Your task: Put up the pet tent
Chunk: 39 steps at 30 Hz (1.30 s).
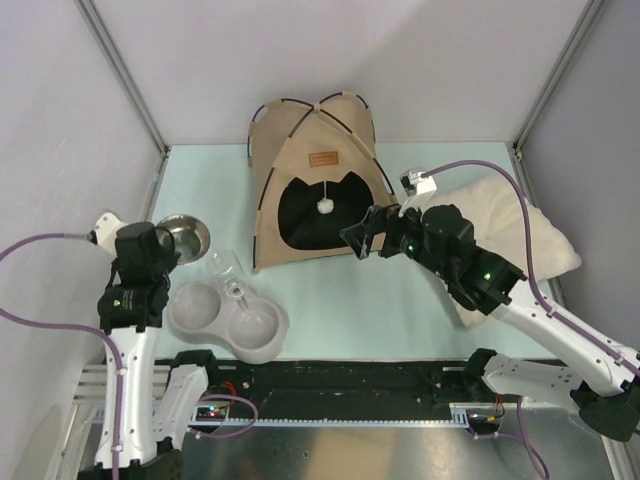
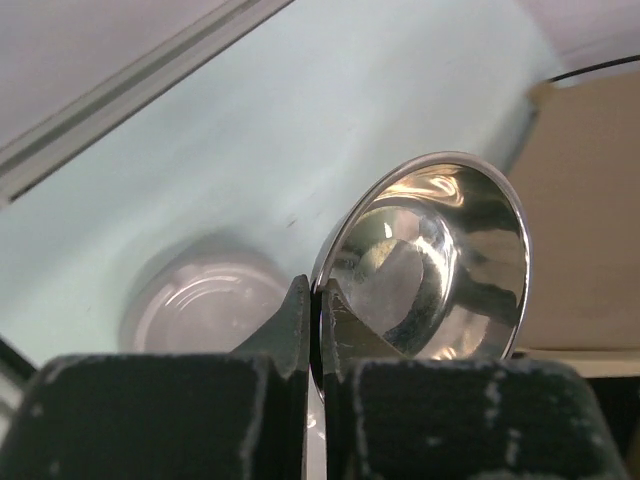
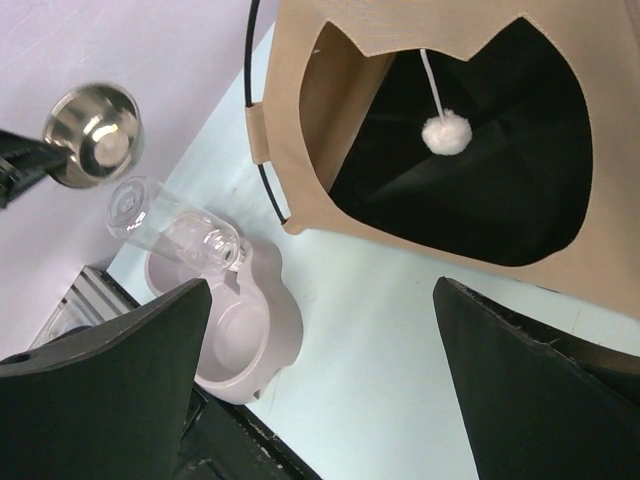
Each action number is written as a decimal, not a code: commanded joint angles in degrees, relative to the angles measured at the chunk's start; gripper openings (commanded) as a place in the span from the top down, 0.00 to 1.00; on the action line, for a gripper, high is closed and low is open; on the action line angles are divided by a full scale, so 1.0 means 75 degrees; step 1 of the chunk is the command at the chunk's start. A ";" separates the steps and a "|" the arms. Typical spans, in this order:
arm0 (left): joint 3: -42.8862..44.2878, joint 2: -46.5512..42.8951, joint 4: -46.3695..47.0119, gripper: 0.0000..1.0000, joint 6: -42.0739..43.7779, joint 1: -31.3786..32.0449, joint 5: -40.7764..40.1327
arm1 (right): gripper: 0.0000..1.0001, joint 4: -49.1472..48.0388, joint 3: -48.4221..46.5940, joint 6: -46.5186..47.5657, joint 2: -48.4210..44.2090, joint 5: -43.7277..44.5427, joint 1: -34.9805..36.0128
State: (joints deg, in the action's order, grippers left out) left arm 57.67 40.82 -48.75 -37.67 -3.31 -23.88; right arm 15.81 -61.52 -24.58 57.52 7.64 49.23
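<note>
Tent set-up: the frame looks already raised, and the step in hand appears to be moving the steel bowl. The next move calls for the left arm to set the bowl down.
Left gripper (image 2: 318, 295): at the left edge of the surface, pressed together on the rim of a steel bowl (image 2: 440, 260), which it holds lifted and tilted; well apart from the tent.
Grey double bowl (image 1: 225, 320): near-left part of the surface, with a clear bottle (image 1: 228, 270) standing upright at its far rim.
Pet tent (image 1: 320, 170): upright at the middle of the far edge, black poles (image 1: 345, 125) arched over the tan fabric. The cat-head doorway (image 1: 320, 215) faces the near edge and the white pompom (image 1: 323, 206) hangs in it.
Right gripper (image 1: 358, 238): spread wide and holding nothing, just in front of the doorway's right side. It is near the tent, and I cannot tell that it touches it. In the wrist view the doorway sits straight ahead between the fingers.
Cream pillow (image 1: 500, 220): along the right edge, just beside the tent, partly under the right arm.
</note>
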 commanded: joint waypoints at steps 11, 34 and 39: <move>-0.2620 -0.0476 -0.1175 1.00 -0.2383 -0.0667 -0.0607 | 0.02 -0.0121 0.0473 -0.0464 -0.0335 -0.0885 -0.0894; -0.3445 -0.0439 -0.1443 0.54 -0.3853 -0.0678 -0.0586 | 0.04 -0.0406 0.0739 -0.0759 -0.0418 -0.1563 -0.1604; -0.3126 -0.0487 -0.1444 0.41 -0.3638 -0.0676 -0.0480 | 0.04 -0.0402 0.0739 -0.0768 -0.0432 -0.1566 -0.1624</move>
State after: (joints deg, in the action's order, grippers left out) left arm 31.51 37.78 -59.75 -64.55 -7.84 -26.87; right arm 15.07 -55.94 -29.95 55.37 -3.29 37.36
